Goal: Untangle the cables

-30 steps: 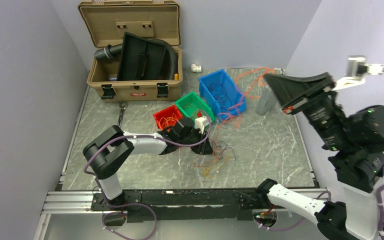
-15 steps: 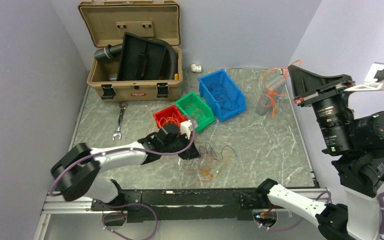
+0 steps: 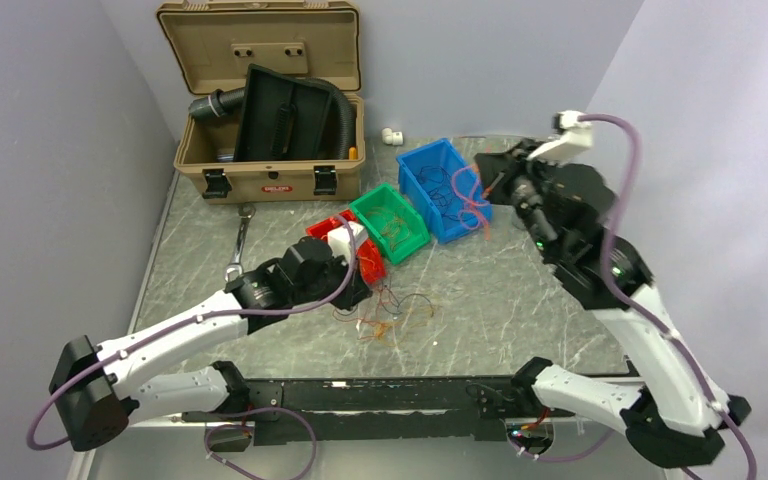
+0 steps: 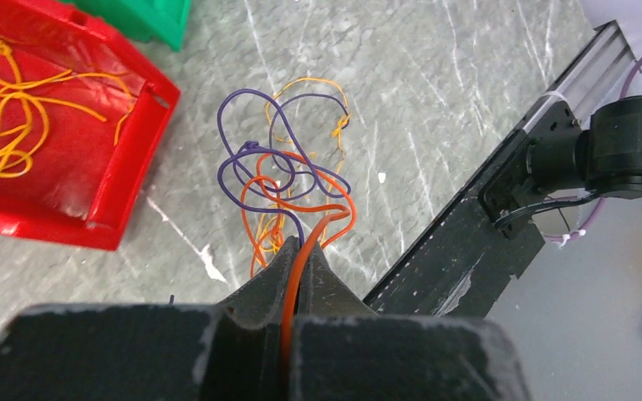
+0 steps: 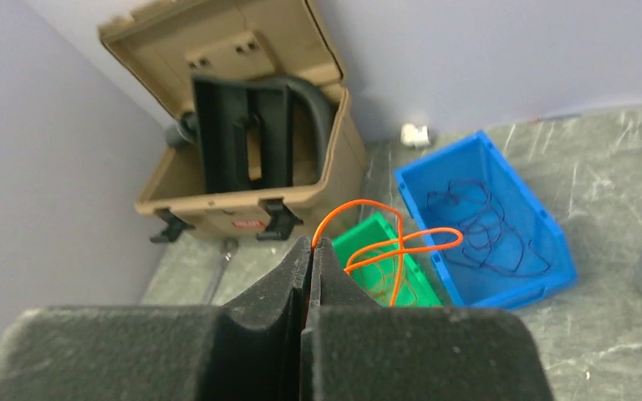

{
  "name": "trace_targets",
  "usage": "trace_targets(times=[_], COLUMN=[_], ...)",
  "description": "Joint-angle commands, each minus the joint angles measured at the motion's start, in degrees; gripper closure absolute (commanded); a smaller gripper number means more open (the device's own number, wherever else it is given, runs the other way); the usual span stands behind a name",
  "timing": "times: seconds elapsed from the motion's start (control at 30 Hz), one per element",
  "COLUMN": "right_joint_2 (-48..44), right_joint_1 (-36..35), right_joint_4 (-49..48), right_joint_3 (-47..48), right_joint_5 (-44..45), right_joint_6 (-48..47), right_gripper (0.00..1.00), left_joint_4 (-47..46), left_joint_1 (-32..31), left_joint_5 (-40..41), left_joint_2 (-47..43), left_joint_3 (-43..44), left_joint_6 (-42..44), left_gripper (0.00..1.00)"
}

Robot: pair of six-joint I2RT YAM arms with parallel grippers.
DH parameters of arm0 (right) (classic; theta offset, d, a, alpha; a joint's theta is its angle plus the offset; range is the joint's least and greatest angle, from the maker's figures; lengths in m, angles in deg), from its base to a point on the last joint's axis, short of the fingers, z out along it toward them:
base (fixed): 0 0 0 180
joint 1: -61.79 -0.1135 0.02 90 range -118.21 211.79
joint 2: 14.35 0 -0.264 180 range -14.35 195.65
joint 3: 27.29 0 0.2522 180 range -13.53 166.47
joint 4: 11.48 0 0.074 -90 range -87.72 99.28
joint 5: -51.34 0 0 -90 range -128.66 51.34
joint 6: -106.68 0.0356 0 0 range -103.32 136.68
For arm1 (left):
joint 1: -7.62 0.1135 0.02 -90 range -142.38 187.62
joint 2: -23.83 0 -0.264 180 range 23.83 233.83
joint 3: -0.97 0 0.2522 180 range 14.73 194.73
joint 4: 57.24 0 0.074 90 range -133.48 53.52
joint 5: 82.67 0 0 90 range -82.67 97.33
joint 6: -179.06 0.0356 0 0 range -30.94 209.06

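Observation:
A small tangle of thin orange and purple cables (image 3: 388,312) lies on the marble table in front of the red bin; it shows in the left wrist view (image 4: 288,180). My left gripper (image 4: 303,244) is shut on an orange cable (image 4: 309,242) that runs out of this tangle, well above the table (image 3: 355,290). My right gripper (image 5: 311,242) is shut on a looping orange cable (image 5: 384,242) and holds it in the air over the blue bin (image 3: 480,185). Thin dark cables lie in the blue bin (image 5: 485,225), orange ones in the red bin (image 4: 17,109).
A red bin (image 3: 365,255), a green bin (image 3: 392,220) and a blue bin (image 3: 443,190) stand in a row mid-table. An open tan case (image 3: 265,100) with a black corrugated hose stands at the back. A wrench (image 3: 238,245) lies left. A black rail (image 4: 468,242) runs along the near edge.
My right arm swung down and left, carrying its orange cable from the back right to over the blue bin. My left gripper drew back left, dragging the tangle along the table.

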Motion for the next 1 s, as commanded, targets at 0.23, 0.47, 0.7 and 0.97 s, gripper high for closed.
trace_targets(times=[0.23, 0.47, 0.7, 0.97], right_joint_2=[12.0, 20.9, 28.4, 38.1], right_joint_1=[0.0, 0.0, 0.0, 0.1], right_joint_4=[-15.1, -19.0, -22.6, -25.1], right_joint_3=[-9.6, -9.5, -9.6, -11.1], right_joint_5=[-2.6, -3.8, -5.8, -6.9], right_joint_6=[1.4, 2.3, 2.6, 2.4], right_gripper=[1.00, 1.00, 1.00, 1.00], left_joint_4=[10.4, 12.9, 13.5, 14.3], left_joint_1=[0.4, 0.6, 0.9, 0.9], left_joint_5=[4.8, 6.0, 6.0, 6.0], left_joint_2=[-6.0, -8.8, -10.2, -11.7], left_joint_3=[4.3, 4.6, 4.1, 3.4], left_joint_6=[2.1, 2.6, 2.7, 2.7], left_gripper=[1.00, 1.00, 1.00, 1.00])
